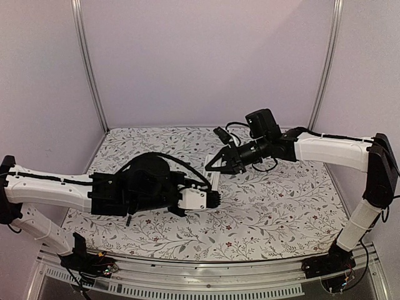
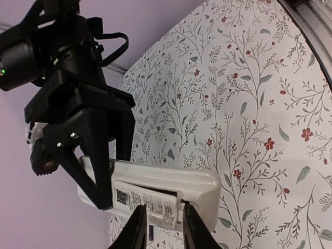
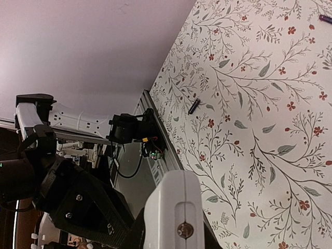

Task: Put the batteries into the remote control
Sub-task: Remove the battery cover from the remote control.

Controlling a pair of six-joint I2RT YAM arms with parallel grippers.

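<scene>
Above the flowered desk [image 1: 281,212], a slim white remote control [image 2: 171,189] is gripped by both claws: the left claw [image 2: 163,213] is closed near one end, the right claw [image 2: 115,179] at the other. A printed label [image 2: 142,201] is seen on its white battery cover; its buttons are hidden. Two batteries lie on the desk.

remote [image 2: 176,189]: left end hidden behind right gripper [image 2: 111,176]; label print on the cover too small to read. right wrist view: cut by lower edge. top view: mostly covered, frame centre.
left gripper [image 2: 163,212]: fingers cut by lower edge.
right gripper: holds the remote.
battery [image 3: 193,106]: upper centre, too small for detail.
other battery [image 3: 326,18]: upper right corner, too small for detail.
</scene>
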